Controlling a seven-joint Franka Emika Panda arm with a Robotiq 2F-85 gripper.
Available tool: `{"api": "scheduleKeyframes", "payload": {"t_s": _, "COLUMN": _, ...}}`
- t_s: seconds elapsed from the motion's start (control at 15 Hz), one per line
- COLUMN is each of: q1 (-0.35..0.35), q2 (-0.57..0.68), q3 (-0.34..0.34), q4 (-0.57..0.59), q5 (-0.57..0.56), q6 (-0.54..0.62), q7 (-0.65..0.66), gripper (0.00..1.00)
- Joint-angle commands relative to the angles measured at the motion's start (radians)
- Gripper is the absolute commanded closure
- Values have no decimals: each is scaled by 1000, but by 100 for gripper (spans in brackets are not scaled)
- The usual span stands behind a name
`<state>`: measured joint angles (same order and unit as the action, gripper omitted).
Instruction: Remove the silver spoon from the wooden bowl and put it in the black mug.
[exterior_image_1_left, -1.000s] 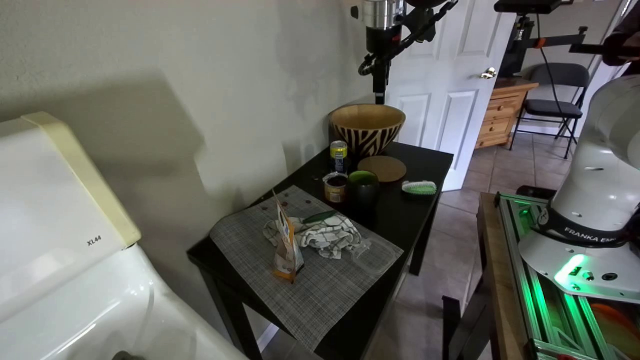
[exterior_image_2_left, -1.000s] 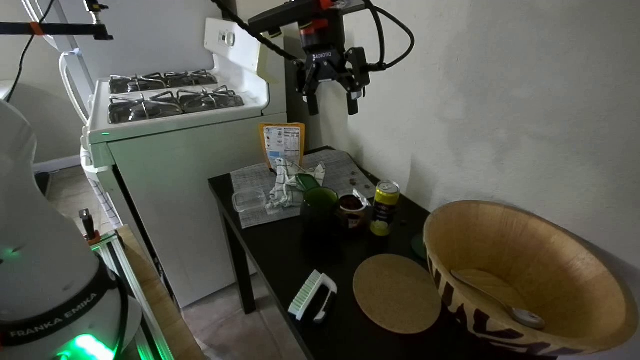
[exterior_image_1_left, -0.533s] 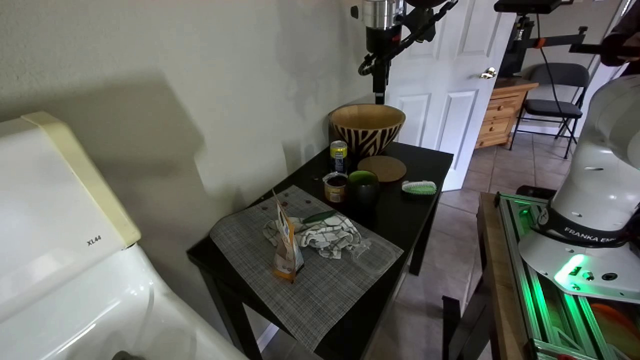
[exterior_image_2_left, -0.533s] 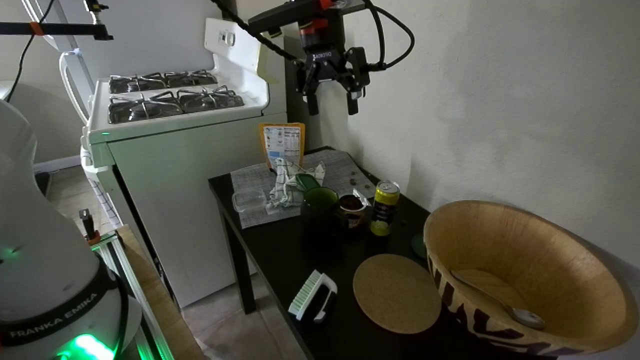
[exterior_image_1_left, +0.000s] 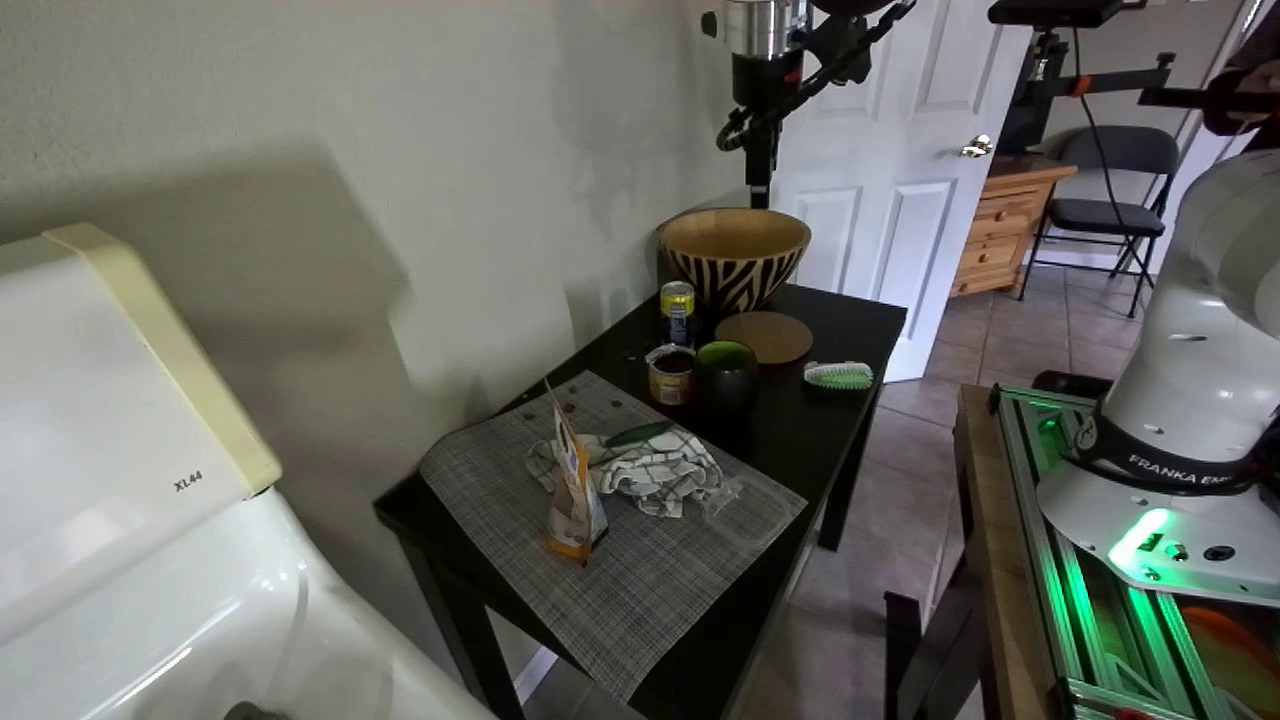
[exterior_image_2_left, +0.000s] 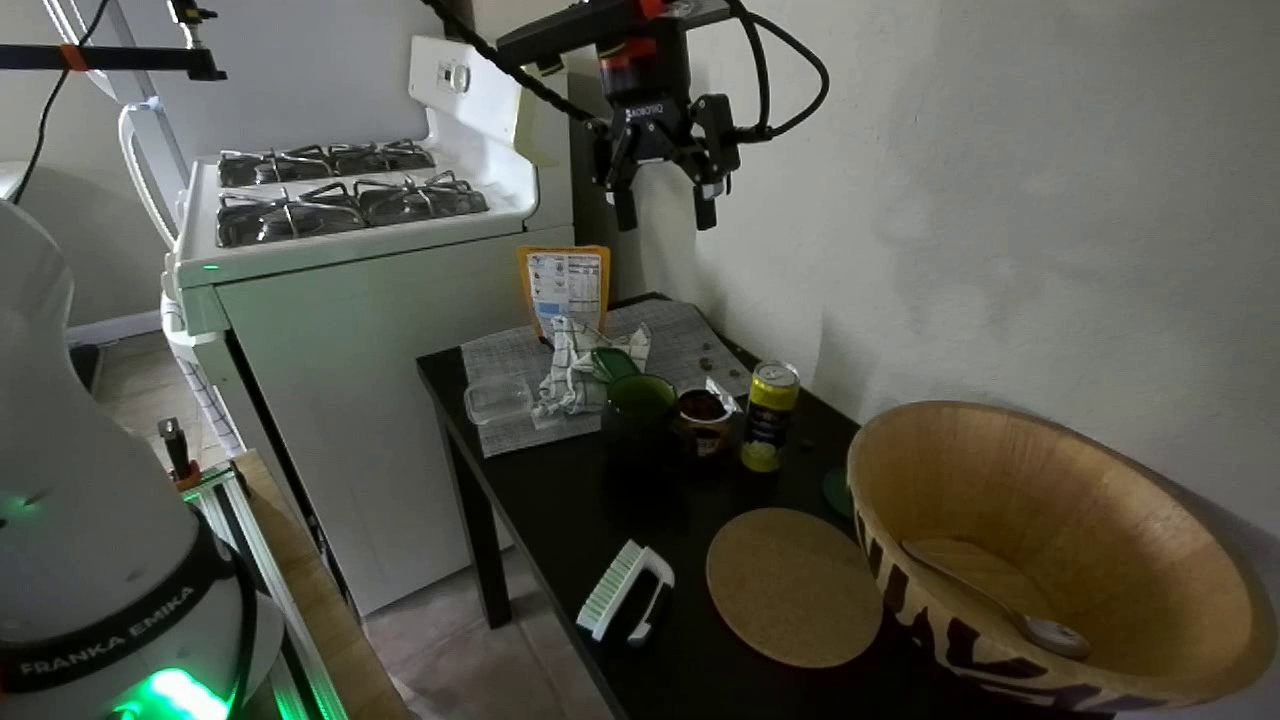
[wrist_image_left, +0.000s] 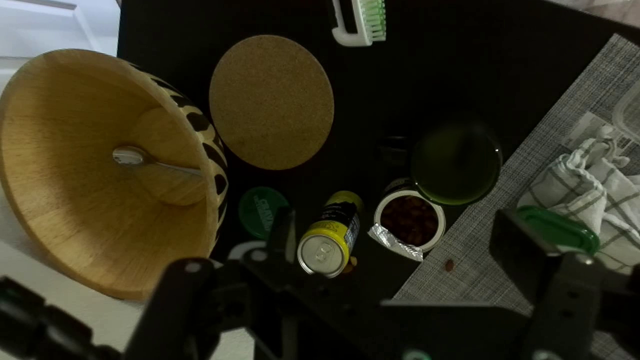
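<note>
The silver spoon (exterior_image_2_left: 1056, 636) lies inside the wooden bowl (exterior_image_2_left: 1130, 520), which has dark stripes outside and stands at one end of the table. From above, the spoon (wrist_image_left: 128, 156) shows with its handle leaning toward the bowl's (wrist_image_left: 55, 165) striped side. A dark mug with a green inside, the black mug (exterior_image_1_left: 728, 385), stands mid-table; the wrist view looks down into this mug (wrist_image_left: 457, 167). High over the table hangs my gripper (exterior_image_2_left: 663, 215), fingers spread and nothing between them, apart from bowl and mug. In the wrist view the gripper's (wrist_image_left: 392, 232) two fingers stand far apart.
Beside the mug are an opened container of nuts (wrist_image_left: 413, 220) and a yellow can (exterior_image_2_left: 770, 415). A round cork board (exterior_image_2_left: 795, 588) and a white brush (exterior_image_2_left: 625, 592) lie nearby. Farther off, a cloth (exterior_image_1_left: 655, 470) and an upright pouch (exterior_image_1_left: 575, 490) rest on a grey mat (exterior_image_1_left: 640, 600). A wall runs alongside.
</note>
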<state>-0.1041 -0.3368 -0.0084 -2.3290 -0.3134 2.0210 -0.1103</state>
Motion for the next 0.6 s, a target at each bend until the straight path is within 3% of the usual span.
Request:
{"api": "scheduleKeyframes", "payload": {"t_s": 0.0, "q1": 23, "q2": 12, "q3": -28, "q4": 25, "q5": 71, "q6": -16, "q7": 15, "gripper": 0}}
{"api": "scheduleKeyframes", "payload": {"t_s": 0.4, "q1": 23, "q2": 34, "q3": -34, "q4": 63, "q5": 107, "q6": -52, "q7": 25, "gripper": 0}}
{"api": "scheduleKeyframes", "payload": {"t_s": 0.47, "q1": 22, "q2": 33, "q3": -31, "q4": 62, "q5": 95, "q6": -55, "q7": 25, "gripper": 0}}
{"api": "scheduleKeyframes", "payload": {"t_s": 0.53, "q1": 16, "q2": 0, "q3": -14, "q4": 2, "q5": -5, "q6": -4, "q7": 4, "gripper": 0}}
